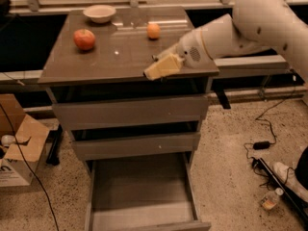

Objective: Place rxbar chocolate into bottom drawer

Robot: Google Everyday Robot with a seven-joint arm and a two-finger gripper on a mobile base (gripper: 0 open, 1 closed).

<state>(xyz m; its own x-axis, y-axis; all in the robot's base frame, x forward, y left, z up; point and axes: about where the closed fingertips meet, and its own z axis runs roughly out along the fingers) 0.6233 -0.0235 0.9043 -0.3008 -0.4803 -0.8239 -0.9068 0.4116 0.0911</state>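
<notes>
Speckled floor (231, 143) surrounds a grey-brown cabinet (130, 112) with three drawers. The bottom drawer (139, 186) is pulled fully open, and its smooth grey floor faces upward. The two upper drawers are closed. On the tabletop (120, 57) we see an apple (84, 39) at left, a pale bowl (99, 13) near the back edge and an orange fruit (153, 31) right of centre, all well apart. The gripper (162, 67) – a yellowish wedge on the white arm (240, 30) – sits at the tabletop's front right edge, tilted down to the left, above the top drawer's front. It is shut, but we cannot tell whether it is clamped on anything. We cannot make out the rxbar chocolate in this view. A cardboard box (19, 150) stands on the floor at left.
</notes>
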